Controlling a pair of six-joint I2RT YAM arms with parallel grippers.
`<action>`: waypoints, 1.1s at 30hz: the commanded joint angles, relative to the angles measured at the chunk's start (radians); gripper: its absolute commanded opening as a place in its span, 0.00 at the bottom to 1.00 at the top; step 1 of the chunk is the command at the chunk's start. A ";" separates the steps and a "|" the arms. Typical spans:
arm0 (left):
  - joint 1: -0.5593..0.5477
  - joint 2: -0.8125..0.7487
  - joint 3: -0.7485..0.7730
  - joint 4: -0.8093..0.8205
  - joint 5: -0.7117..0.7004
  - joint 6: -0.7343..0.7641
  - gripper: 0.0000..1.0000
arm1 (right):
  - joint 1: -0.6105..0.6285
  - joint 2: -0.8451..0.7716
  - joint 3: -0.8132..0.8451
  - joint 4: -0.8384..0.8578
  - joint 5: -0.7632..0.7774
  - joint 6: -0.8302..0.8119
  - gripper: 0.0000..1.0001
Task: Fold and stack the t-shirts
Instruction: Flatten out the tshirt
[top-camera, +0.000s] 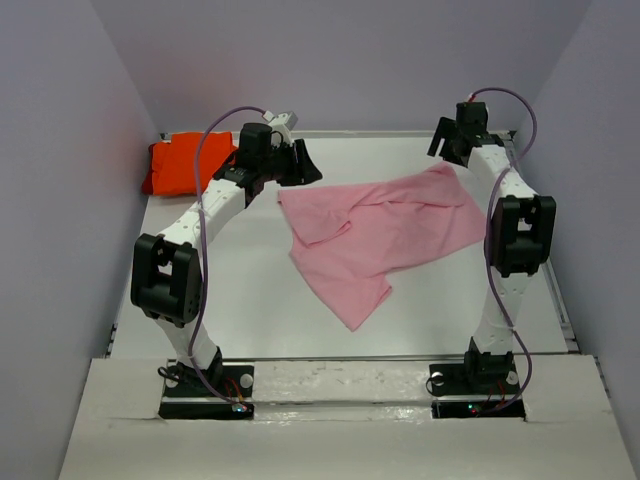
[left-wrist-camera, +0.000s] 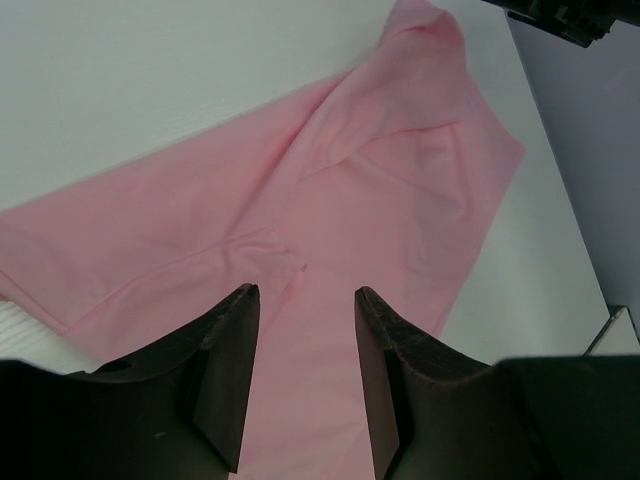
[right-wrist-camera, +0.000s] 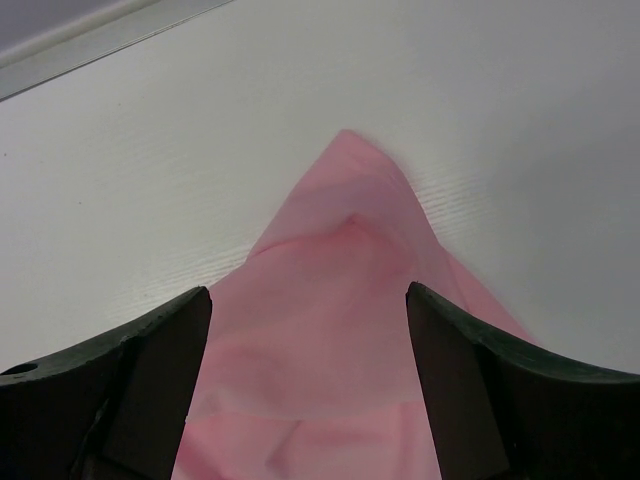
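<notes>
Top external view: the left arm rises from its base, bends at the elbow and reaches toward the far left of the table (top-camera: 250, 300), its left gripper (top-camera: 300, 163) hanging over the far left edge of the pink t-shirt (top-camera: 385, 235). The right arm stands nearly straight up along the right side and bends at the top, so that the right gripper (top-camera: 455, 140) sits at the shirt's far right corner. In the left wrist view the fingers (left-wrist-camera: 225, 370) stand partly apart with nothing between them; the pink cloth lies flat below. In the right wrist view the jaws are spread wide and empty, a peaked corner of the shirt lying on the table between them. The shirt is spread, creased and partly doubled over, across the middle of the white tabletop. The orange t-shirt (top-camera: 180, 168) lies folded in the far left corner, partly hidden by the left arm. Plain pale lilac walls (top-camera: 350, 60) close in the table on three sides. How the orange shirt is folded cannot be made out.
</notes>
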 joint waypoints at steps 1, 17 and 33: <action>0.003 -0.027 -0.013 0.034 0.033 -0.002 0.52 | -0.003 0.015 -0.004 0.008 0.040 -0.004 0.84; 0.003 -0.025 -0.013 0.034 0.041 -0.004 0.52 | -0.003 0.108 -0.053 0.025 -0.151 0.033 0.78; 0.003 -0.021 -0.012 0.031 0.038 0.001 0.52 | -0.003 0.260 0.137 -0.063 -0.260 0.055 0.78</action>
